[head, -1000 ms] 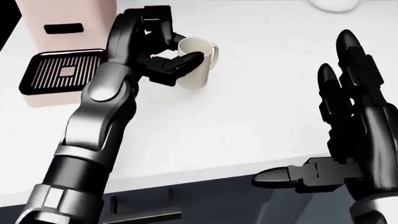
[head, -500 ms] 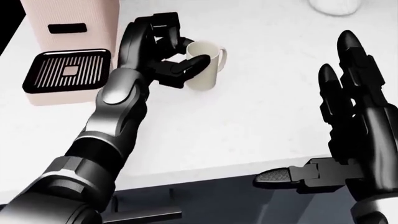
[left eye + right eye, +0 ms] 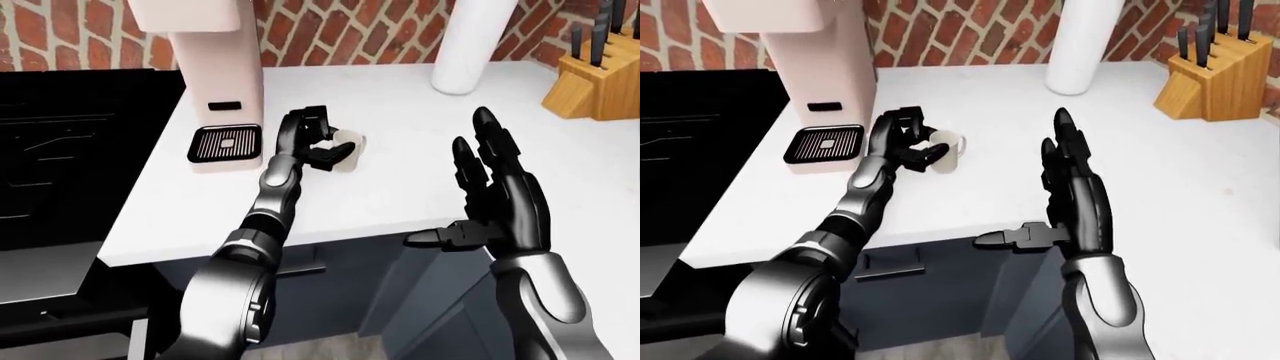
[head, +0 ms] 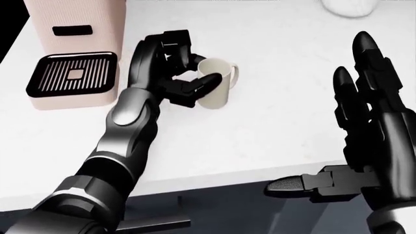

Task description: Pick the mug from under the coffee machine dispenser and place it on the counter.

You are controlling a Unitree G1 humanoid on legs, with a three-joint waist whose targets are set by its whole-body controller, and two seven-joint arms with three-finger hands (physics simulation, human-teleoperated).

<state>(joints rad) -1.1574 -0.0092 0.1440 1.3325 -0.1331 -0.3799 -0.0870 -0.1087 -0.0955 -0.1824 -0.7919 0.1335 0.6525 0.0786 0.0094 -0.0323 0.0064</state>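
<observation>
Gripping the cream mug [image 4: 216, 84], my left hand [image 4: 174, 73] reaches out over the white counter [image 4: 273, 117], fingers clamped around its side, right of the coffee machine [image 4: 72, 58]. My right hand [image 4: 367, 122] hangs upright, fingers spread apart. No lettering is readable anywhere.

My left hand [image 4: 185, 78] is wrapped around the mug [image 4: 216, 90], with the coffee machine [image 3: 215, 90] close on its left. Rightward the white counter [image 4: 286, 97] lies open up to my raised right hand [image 4: 370, 122]. The paper roll [image 3: 1080, 45] and knife block [image 3: 1208, 75] seem well apart, near the wall.
</observation>
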